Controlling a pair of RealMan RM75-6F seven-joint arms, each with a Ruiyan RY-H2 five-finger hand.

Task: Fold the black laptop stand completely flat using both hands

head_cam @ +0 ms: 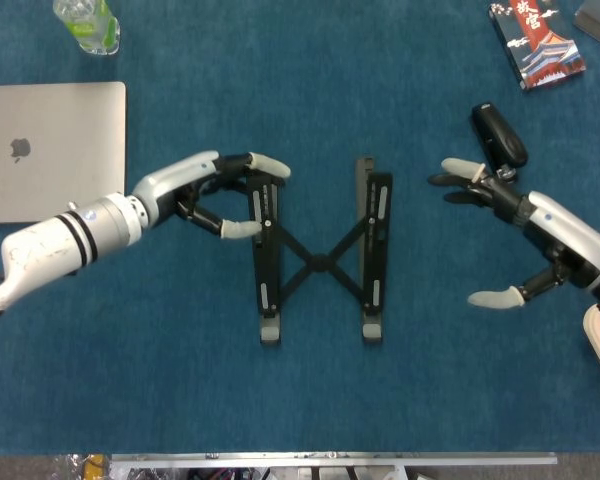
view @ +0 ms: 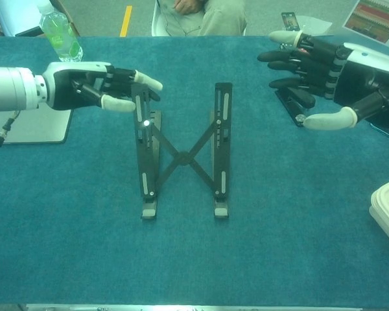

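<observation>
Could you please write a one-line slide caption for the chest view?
Left hand grips the raised left bar of the laptop stand; right hand hovers open, apart.

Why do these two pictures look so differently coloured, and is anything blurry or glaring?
Head view: cloth reads deep blue, evenly lit, sharp. Chest view: a greenish cast, a small bright glint on the laptop stand, edges bowed slightly by the wide lens; both hands stay crisp.

**A:** Where does everything sit?

**B:** A black folding laptop stand stands mid-table. The left hand is at the top of its left rail; the right hand hangs well apart on the right.

**A:** And around them?

**B:** A silver closed laptop lies far left, a clear plastic bottle behind it. A black stapler lies behind the right hand, a printed box behind that.
</observation>
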